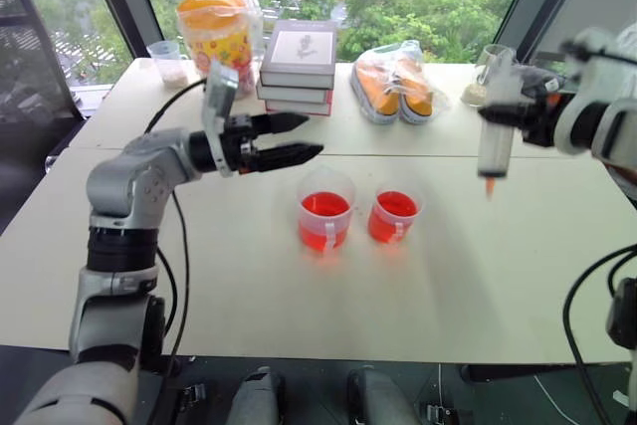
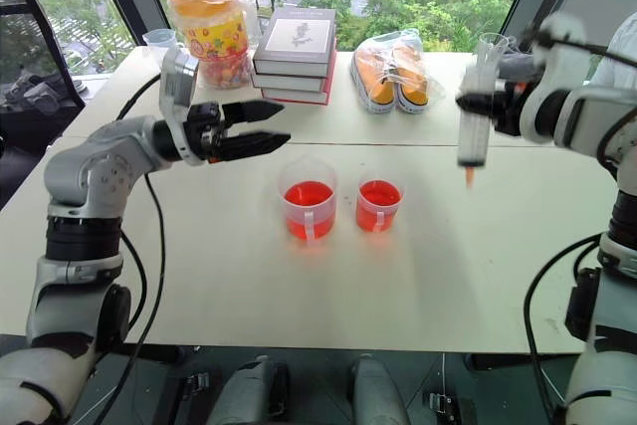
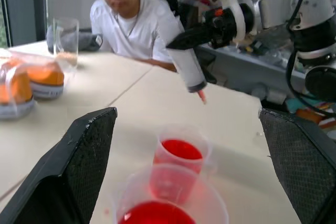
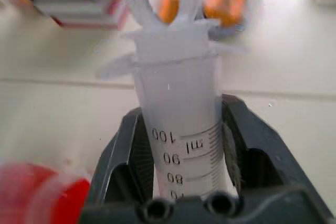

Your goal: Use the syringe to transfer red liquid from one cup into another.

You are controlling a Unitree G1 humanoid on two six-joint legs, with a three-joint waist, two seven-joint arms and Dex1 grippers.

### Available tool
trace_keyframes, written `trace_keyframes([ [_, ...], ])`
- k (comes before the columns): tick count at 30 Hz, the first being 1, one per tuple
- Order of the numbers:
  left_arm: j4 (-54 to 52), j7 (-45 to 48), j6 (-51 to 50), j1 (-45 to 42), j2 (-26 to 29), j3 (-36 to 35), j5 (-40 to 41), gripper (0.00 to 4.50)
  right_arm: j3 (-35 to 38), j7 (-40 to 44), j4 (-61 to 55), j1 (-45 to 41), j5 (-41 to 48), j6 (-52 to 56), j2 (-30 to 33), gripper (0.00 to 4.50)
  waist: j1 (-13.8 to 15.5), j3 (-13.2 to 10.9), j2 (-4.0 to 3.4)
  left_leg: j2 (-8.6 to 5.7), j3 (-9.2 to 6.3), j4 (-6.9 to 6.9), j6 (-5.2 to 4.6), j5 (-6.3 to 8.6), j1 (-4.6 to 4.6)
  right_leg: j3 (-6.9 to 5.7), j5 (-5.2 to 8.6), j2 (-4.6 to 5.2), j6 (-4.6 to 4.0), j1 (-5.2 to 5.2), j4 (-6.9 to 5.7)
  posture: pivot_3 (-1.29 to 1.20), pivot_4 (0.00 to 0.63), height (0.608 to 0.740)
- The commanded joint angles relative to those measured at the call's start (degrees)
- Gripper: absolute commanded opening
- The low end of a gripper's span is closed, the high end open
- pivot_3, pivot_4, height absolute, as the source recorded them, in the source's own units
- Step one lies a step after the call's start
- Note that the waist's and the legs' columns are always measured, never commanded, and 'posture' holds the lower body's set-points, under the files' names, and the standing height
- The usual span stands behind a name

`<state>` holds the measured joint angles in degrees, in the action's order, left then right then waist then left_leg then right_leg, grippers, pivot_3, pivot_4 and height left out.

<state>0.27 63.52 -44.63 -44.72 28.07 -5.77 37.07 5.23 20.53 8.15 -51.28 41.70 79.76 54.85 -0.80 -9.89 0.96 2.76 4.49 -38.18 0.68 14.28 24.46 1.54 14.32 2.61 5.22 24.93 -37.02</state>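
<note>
Two clear cups stand side by side mid-table, each holding red liquid: the left cup (image 1: 325, 208) and the right cup (image 1: 395, 216). My right gripper (image 1: 520, 111) is shut on the barrel of the clear syringe (image 1: 494, 128), which hangs upright with its orange tip (image 1: 489, 186) down, in the air to the right of the right cup. The right wrist view shows the scale marks on the syringe (image 4: 181, 129) between the pads. My left gripper (image 1: 299, 138) is open and holds nothing, pointing right above the table, up and left of the left cup.
Along the far edge sit a stack of books (image 1: 299, 67), a bagged jar of snacks (image 1: 219, 27), bagged orange shoes (image 1: 396, 82) and a clear cup (image 1: 167, 60) with beige powder. A person (image 3: 131, 17) sits beyond the table's right end.
</note>
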Motion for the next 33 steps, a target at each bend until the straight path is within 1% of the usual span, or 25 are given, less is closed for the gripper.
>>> trace_keyframes([
  [1,-4.64,-1.79,0.00,0.65,0.16,-0.65,2.07,4.46,-6.17,6.19,8.29,-1.89,-4.71,-0.34,1.34,1.43,-0.03,-0.01,-0.01,-0.01,0.01,0.00,0.00,0.00,0.00,0.01,-0.02,0.00,0.03,0.01,0.00,0.00,0.150,0.740],
  [7,-7.54,-4.58,-0.19,2.88,0.53,-0.10,2.66,4.46,-15.84,14.13,25.99,-6.82,-15.03,-7.66,-2.36,1.43,-0.46,-0.01,-0.01,0.00,0.03,0.00,0.00,0.00,-0.01,0.04,-0.05,-0.07,0.09,0.07,-0.06,0.00,0.150,0.740],
  [9,-7.96,-5.19,-0.40,3.26,0.94,-0.26,2.79,4.46,-17.85,16.27,30.73,-7.78,-18.39,-10.47,-3.73,1.43,-0.37,-0.01,-0.01,0.02,0.02,0.01,0.00,0.00,-0.01,0.04,-0.05,-0.10,0.09,0.08,-0.07,0.00,0.150,0.740],
  [13,-8.88,-5.77,-0.86,4.10,2.04,-0.22,3.25,4.46,-18.40,19.51,36.54,-9.41,-22.40,-13.12,-5.90,1.43,-0.25,-0.01,-0.01,0.02,0.02,0.01,0.00,0.00,-0.01,0.03,-0.05,-0.10,0.09,0.06,-0.06,0.00,0.150,0.740],
  [15,-9.32,-5.82,-1.00,4.71,3.12,-0.07,3.08,4.50,-17.45,20.63,37.59,-10.25,-23.44,-13.24,-6.44,2.44,-0.21,-0.01,-0.01,0.01,0.03,0.00,0.00,0.00,-0.01,0.03,-0.05,-0.08,0.09,0.04,-0.05,0.00,0.150,0.740],
  [17,-9.48,-6.11,-1.21,4.98,3.74,-0.11,3.29,4.50,-16.11,21.86,36.80,-10.76,-23.78,-12.85,-5.96,3.33,-0.16,-0.01,-0.02,0.00,0.03,0.00,0.01,0.00,-0.01,0.03,-0.05,-0.07,0.10,0.04,-0.06,0.00,0.150,0.740],
  [18,-9.51,-6.24,-1.30,5.07,3.96,-0.17,3.51,4.50,-15.32,22.08,36.10,-10.83,-23.83,-12.70,-5.59,3.94,-0.12,-0.02,-0.03,0.00,0.03,0.00,0.00,0.00,-0.01,0.03,-0.05,-0.07,0.10,0.05,-0.06,0.00,0.150,0.740],
  [19,-9.60,-6.37,-1.47,5.10,4.22,-0.17,3.70,4.50,-14.40,22.09,34.49,-10.71,-23.73,-12.25,-4.96,4.33,-0.12,-0.02,-0.03,0.00,0.03,0.00,0.01,0.00,-0.01,0.03,-0.05,-0.07,0.10,0.05,-0.07,0.00,0.150,0.740],
  [20,-9.73,-6.42,-1.65,5.15,4.50,-0.24,3.92,4.50,-13.32,22.09,32.49,-10.49,-23.37,-11.36,-4.36,4.42,-0.11,-0.02,-0.03,0.00,0.03,0.00,0.01,0.00,-0.01,0.02,-0.05,-0.07,0.10,0.05,-0.06,0.00,0.150,0.740],
  [22,-10.21,-6.55,-2.24,5.25,5.14,-0.56,4.43,4.50,-10.70,22.46,24.78,-8.76,-21.82,-8.45,-2.15,4.42,-0.05,-0.03,-0.05,0.00,0.03,0.02,0.01,0.00,0.01,0.02,-0.05,-0.07,0.09,0.08,-0.06,0.00,0.150,0.740],
  [23,-10.41,-6.68,-2.64,5.35,5.56,-0.73,4.69,4.50,-9.06,22.70,19.08,-6.87,-20.87,-7.56,-0.71,4.42,0.04,-0.03,-0.05,0.00,0.03,0.04,0.01,0.00,0.05,0.03,-0.05,-0.06,0.09,0.13,-0.08,0.00,0.150,0.740],
  [26,-11.03,-6.65,-3.59,5.92,7.33,-0.92,5.04,4.50,-2.48,24.44,2.25,-1.10,-15.54,-2.95,2.69,4.42,0.15,-0.03,-0.05,0.01,0.00,0.09,0.01,0.00,0.06,0.00,-0.05,-0.07,0.09,0.16,-0.07,0.00,0.150,0.740],
  [27,-11.31,-6.54,-3.96,6.05,8.06,-0.86,5.09,4.50,0.81,24.97,-3.16,1.22,-13.34,-2.00,2.98,4.42,0.11,-0.03,-0.05,0.01,-0.01,0.11,0.01,0.00,0.06,-0.01,-0.04,-0.07,0.09,0.16,-0.07,0.00,0.150,0.740],
  [29,-11.91,-6.35,-4.65,6.31,9.28,-0.78,5.34,4.50,7.15,26.34,-12.61,5.45,-8.58,-0.09,2.59,4.42,0.04,-0.02,-0.04,0.01,-0.01,0.11,0.01,0.00,0.05,-0.01,-0.04,-0.07,0.09,0.16,-0.08,0.00,0.150,0.740],
  [31,-12.39,-6.23,-5.02,6.88,10.48,-0.54,5.29,4.50,12.88,26.57,-19.98,8.43,-3.96,3.55,0.88,4.42,-0.13,-0.02,-0.04,0.01,-0.01,0.10,0.01,0.00,0.02,0.00,-0.05,-0.07,0.10,0.12,-0.09,0.00,0.150,0.740],
  [33,-12.56,-6.12,-5.18,7.76,11.50,-0.41,5.26,4.50,16.76,25.96,-25.97,11.49,-1.01,4.92,-0.86,4.42,-0.16,-0.02,-0.04,0.02,-0.02,0.06,0.01,0.00,-0.03,0.02,-0.05,-0.07,0.10,0.09,-0.11,0.00,0.150,0.740],
])
